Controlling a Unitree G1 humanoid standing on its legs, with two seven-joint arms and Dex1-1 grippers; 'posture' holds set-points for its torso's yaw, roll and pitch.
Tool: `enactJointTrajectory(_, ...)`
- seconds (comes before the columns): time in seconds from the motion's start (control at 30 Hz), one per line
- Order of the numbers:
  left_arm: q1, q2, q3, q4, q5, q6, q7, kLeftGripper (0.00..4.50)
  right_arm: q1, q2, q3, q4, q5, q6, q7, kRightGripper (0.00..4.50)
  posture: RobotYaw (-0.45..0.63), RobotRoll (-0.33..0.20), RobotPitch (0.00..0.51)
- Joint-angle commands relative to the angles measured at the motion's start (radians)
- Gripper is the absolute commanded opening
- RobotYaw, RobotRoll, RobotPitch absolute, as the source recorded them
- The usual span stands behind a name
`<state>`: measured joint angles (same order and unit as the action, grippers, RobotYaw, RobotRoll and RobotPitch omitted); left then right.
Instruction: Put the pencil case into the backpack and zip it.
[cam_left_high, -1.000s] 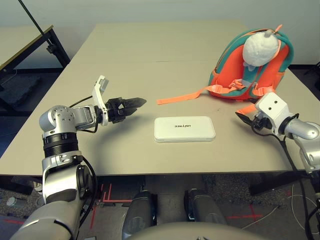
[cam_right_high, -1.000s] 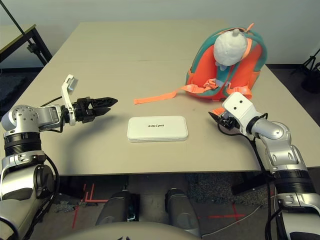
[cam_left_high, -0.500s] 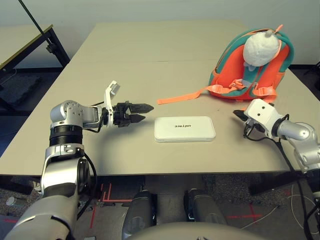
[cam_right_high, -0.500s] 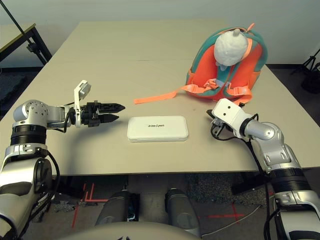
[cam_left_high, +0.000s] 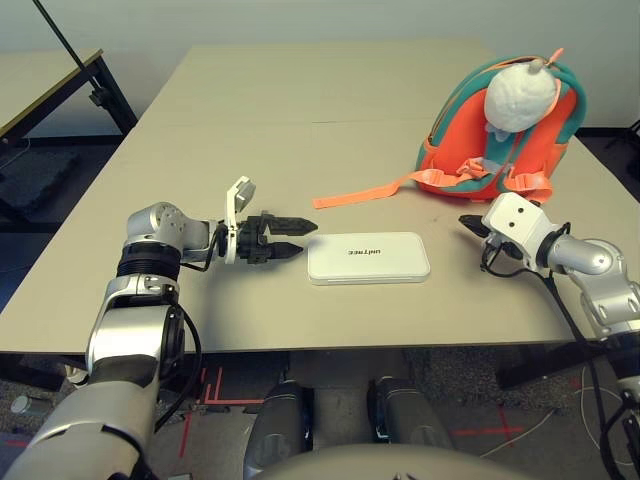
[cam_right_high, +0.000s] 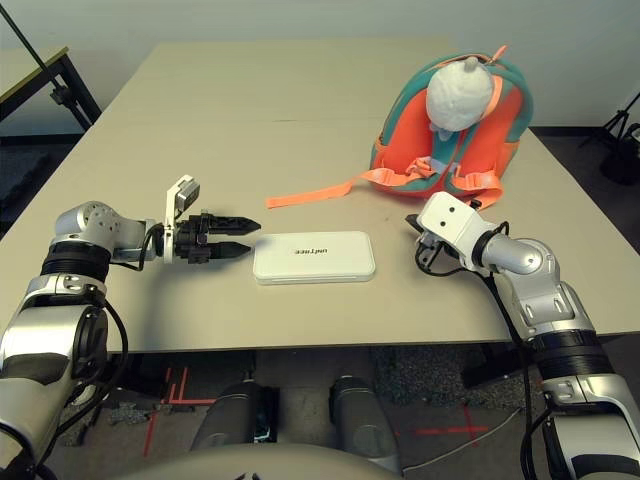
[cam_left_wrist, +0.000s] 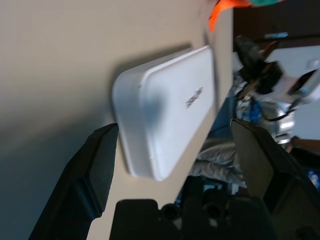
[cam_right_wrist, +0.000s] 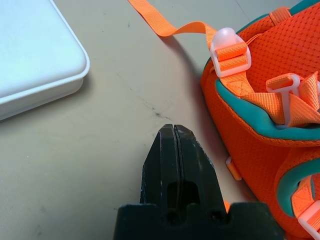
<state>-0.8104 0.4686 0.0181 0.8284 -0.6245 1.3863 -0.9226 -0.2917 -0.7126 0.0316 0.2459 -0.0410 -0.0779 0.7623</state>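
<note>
— Left gripper (cam_left_high: 303, 237) first: what do you see?

— I see its two black fingers spread apart, pointing at the short end of the pencil case (cam_left_high: 368, 257), tips just beside it, holding nothing. In my left wrist view the case's rounded corner sits between the two fingers (cam_left_wrist: 92, 170).

— Where is the case?

— Flat on the table (cam_left_high: 300, 100), face up with its grey lettering showing, near the front edge. I count one case. From it, the left gripper lies at nine o'clock and the right gripper (cam_left_high: 470, 222) at about three o'clock.

— The right one's state?

— Fingers pressed together with nothing between them. It sits in the gap between the case and the backpack (cam_left_high: 497, 140), near both.

— And the backpack?

— One, at about one o'clock from the case, well apart from it, orange with teal trim, a white plush toy (cam_left_high: 518, 96) on top. One long orange strap (cam_left_high: 365, 192) trails across the tabletop toward the case's twelve o'clock. I cannot tell whether anything is inside it.

— The surface and room?

— One beige table; dark floor around it, a second table's edge (cam_left_high: 50, 95) at ten o'clock.
</note>
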Motion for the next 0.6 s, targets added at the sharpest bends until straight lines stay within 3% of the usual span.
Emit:
enactJointTrajectory(0.03, -0.006, -0.002, -0.047, 0.046, 0.053, -0.035, -0.045, 4.50, -0.007, 0.001, 0.006, -0.012, 0.004, 0.009, 0.009, 0.02, -0.20, 0.000, 0.040)
enactJointTrajectory(0.6, -0.057, -0.029, -0.069, 0.134, 0.142, -0.074, -0.161, 4.50, 0.027, -0.023, 0.048, -0.020, -0.037, 0.005, 0.040, 0.02, -0.20, 0.000, 0.036)
